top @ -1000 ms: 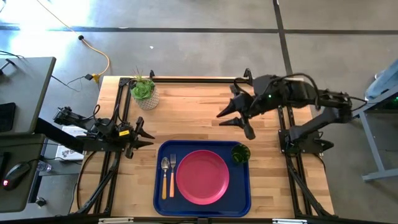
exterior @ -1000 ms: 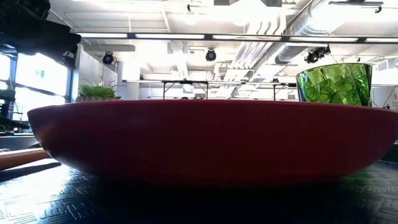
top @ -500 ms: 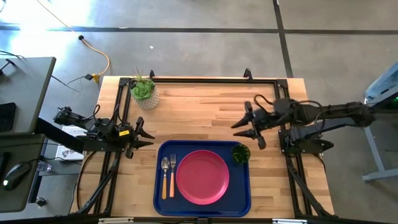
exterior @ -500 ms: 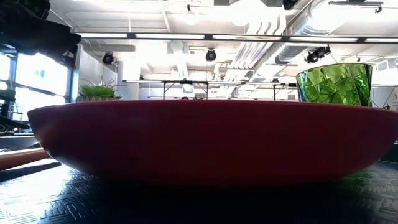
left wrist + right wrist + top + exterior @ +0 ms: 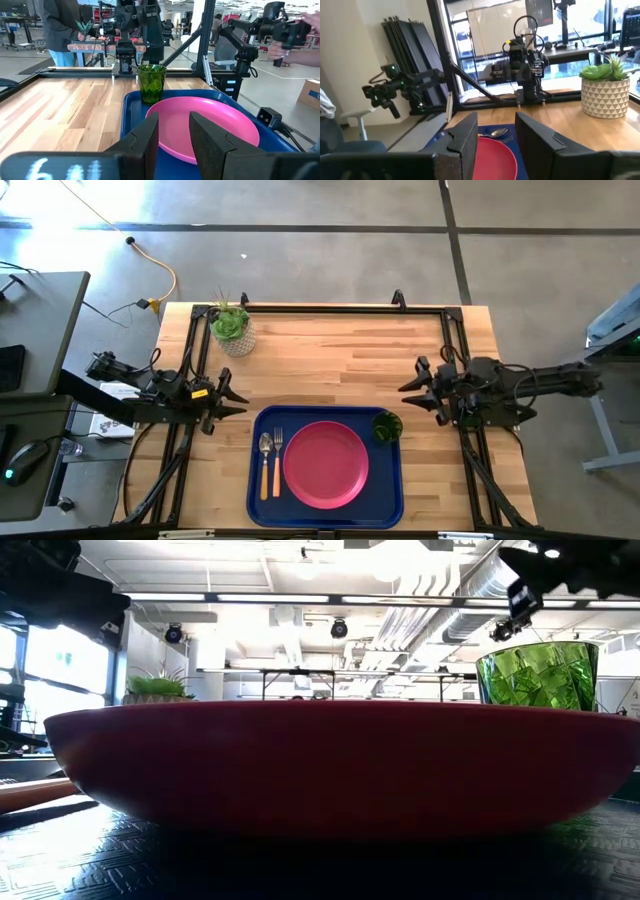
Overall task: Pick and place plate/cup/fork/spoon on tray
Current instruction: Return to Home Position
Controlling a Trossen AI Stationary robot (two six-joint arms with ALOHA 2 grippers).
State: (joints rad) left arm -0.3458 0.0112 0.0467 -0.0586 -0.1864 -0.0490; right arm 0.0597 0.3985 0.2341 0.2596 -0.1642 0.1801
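The dark blue tray (image 5: 258, 498) lies at the table's near edge. On it rest the pink-red plate (image 5: 325, 463), the green cup (image 5: 387, 426) upright at its far right corner, and the spoon (image 5: 264, 460) and fork (image 5: 277, 460) side by side left of the plate. My left gripper (image 5: 238, 402) hovers open at the table's left edge, beside the tray's far left corner. My right gripper (image 5: 408, 398) stands open and level at the right edge, just right of the cup, holding nothing. The left wrist view shows the cup (image 5: 152, 82) and plate (image 5: 205, 125) past the open fingers.
A succulent in a pale pot (image 5: 233, 330) stands at the far left corner. Bare wood stretches between the tray and the far edge. Black frame rails (image 5: 320, 307) run along the table's far and side edges. People stand in the room beyond.
My right gripper has come down and drawn back from above the table's middle toward the right edge, tipping from slanting down to level. It comes into the low view at the top right. The tableware and tray have stayed in place.
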